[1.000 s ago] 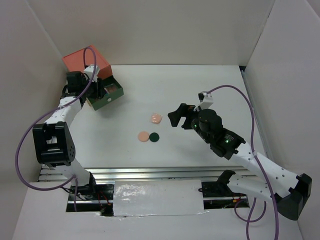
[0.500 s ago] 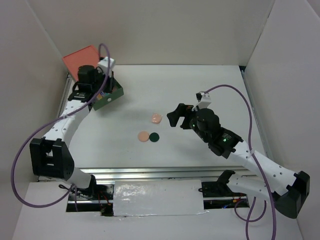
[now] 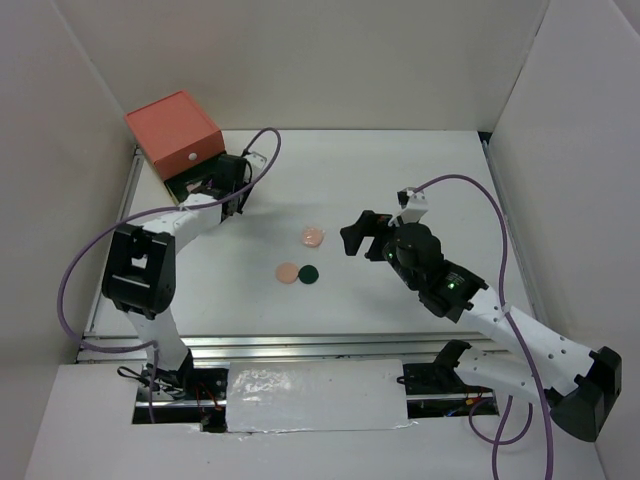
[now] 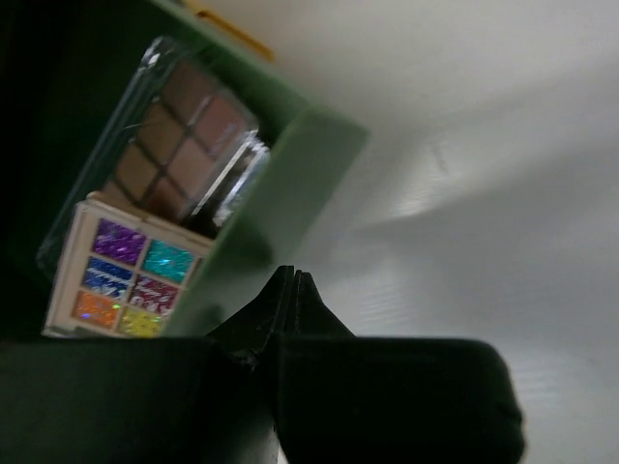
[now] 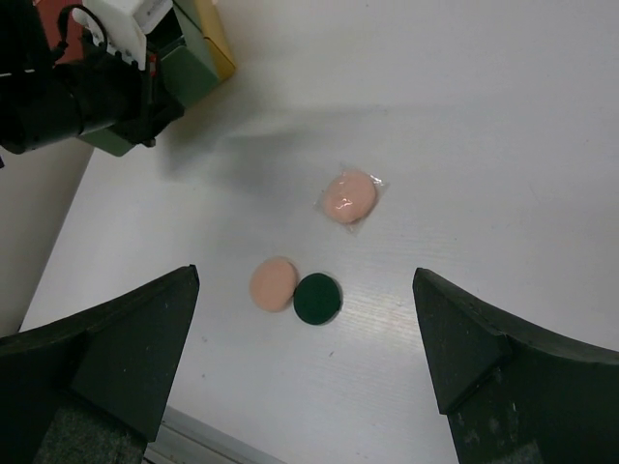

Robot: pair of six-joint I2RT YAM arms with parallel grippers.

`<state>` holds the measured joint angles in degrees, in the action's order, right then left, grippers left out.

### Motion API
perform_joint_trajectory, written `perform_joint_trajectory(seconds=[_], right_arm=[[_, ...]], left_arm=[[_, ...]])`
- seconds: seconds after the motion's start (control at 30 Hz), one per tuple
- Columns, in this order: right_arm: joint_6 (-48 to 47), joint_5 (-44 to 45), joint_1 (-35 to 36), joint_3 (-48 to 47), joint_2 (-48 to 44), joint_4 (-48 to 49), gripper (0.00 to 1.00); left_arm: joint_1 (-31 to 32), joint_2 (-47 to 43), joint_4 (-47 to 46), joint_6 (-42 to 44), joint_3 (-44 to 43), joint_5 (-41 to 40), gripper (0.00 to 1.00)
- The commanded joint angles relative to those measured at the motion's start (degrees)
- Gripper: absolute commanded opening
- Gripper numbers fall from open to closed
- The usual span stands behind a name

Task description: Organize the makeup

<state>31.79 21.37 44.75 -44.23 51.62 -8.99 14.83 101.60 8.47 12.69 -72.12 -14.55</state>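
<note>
Though palettes sit in the green drawer, discs lie outside.

I counted three round discs on the desk, near the middle of the top view: one peach disc, one dark-green disc and one pink disc. Through the left wrist camera I made out two palettes at the left of the frame, inside one green drawer: one brown palette and one multicolour palette. One drawer chest stood at upper left overhead.
</note>
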Motion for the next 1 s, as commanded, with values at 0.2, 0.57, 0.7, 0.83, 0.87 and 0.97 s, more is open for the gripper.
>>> perform_joint_trajectory(seconds=[0.2,0.57,0.7,0.83,0.87,0.97], right_arm=[[-1.64,1.93,-0.19,0.11,-1.08,3.19,1.0],[-2.0,-0.01,-0.19,-1.91,2.35,2.58,1.0],[-2.17,-0.27,-0.19,-2.09,3.14,2.67,1.0],[-2.26,-0.45,-0.19,-2.53,4.45,2.84,1.0],[-2.26,-0.8,-0.19,-2.7,5.07,2.84,1.0],[-2.26,-1.41,-0.19,-3.23,6.04,2.67,1.0]], left_arm=[[0.2,6.23,-13.03,5.58,-0.57,-17.88,0.0],[-0.41,13.62,-29.9,13.76,-0.48,-28.52,0.0],[-0.94,16.08,-32.89,16.05,-1.88,-28.69,0.0],[-1.91,18.01,-33.7,17.02,-3.73,-28.7,0.0],[-2.26,18.45,-34.3,16.85,-3.99,-28.7,0.0],[-2.61,19.16,-35.8,17.72,-4.52,-29.92,0.0]])
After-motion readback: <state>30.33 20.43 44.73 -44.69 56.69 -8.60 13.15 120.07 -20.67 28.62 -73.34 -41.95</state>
